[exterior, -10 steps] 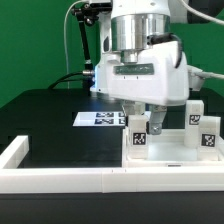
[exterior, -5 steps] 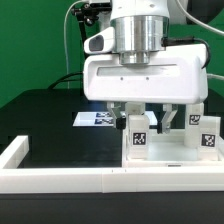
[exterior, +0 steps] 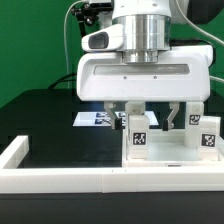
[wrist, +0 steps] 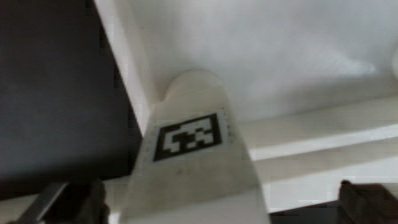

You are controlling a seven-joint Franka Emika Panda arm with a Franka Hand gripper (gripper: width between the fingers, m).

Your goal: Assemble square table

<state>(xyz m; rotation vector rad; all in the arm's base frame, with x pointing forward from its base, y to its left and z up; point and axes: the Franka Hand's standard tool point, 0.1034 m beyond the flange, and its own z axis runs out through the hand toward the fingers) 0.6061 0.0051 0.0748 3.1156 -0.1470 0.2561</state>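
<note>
- The gripper [exterior: 152, 112] body hid most of the arm and the far part of the square table [exterior: 170, 152].
- The marker board [exterior: 96, 119] was partly covered at its 3 o'clock end.
- In the wrist view, a leg [wrist: 192, 150] ran off frame at 6 o'clock; the fingertips [wrist: 370, 197] were blurred and cut off.

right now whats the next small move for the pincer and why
Probably close on the leg: the pincer looks open, with one finger either side of that upright tagged leg on the tabletop slab, so a grasp seems the natural step.

Hand [exterior: 150, 113] straddles leg [exterior: 139, 132]; 2 legs [exterior: 200, 127] crowd beside.
</note>
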